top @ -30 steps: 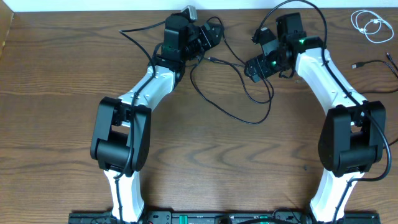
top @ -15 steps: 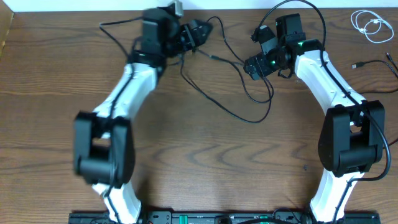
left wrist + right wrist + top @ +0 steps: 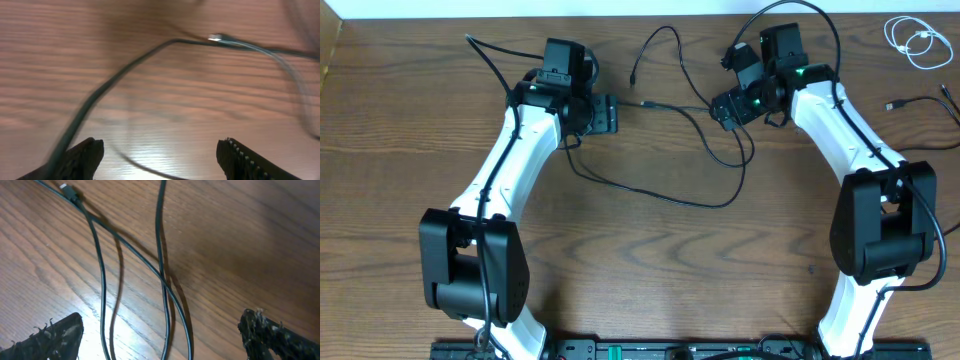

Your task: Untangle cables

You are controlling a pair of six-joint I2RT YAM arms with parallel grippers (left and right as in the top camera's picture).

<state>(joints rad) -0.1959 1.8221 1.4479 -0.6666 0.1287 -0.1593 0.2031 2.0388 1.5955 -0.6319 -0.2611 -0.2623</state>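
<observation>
Overhead, we see the black cables looped between the left gripper and right gripper, with the white cable well apart at the far right corner. In the left wrist view the fingers stand apart and empty, with a blurred strand beside one; closing now could miss it. In the right wrist view the fingers are spread above crossed strands; pinching two together would likely tighten the tangle.

Black cables sprawl across rear centre of table; front half open.
</observation>
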